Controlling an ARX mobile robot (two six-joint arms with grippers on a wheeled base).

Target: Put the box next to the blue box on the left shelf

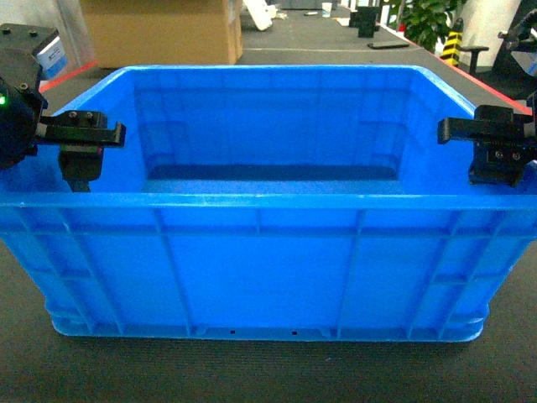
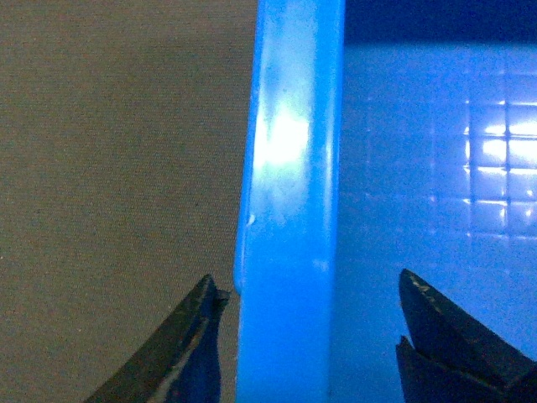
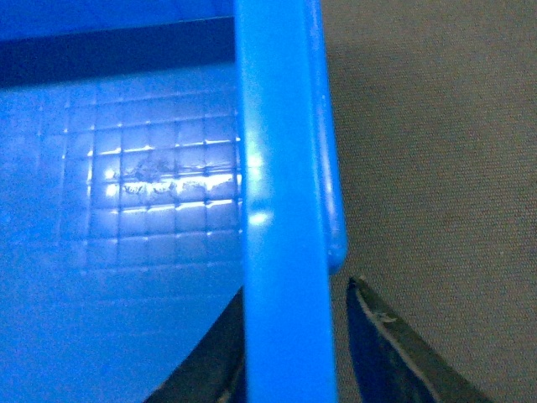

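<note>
Right up close, the box sits on the dark floor, ribbed wall facing us. Left gripper straddles the left rim, fingers spread with a gap on each side. Right gripper brackets the right rim, fingers open, with a gap on the outer side. Beyond, a cardboard carton and a potted plant.
</note>
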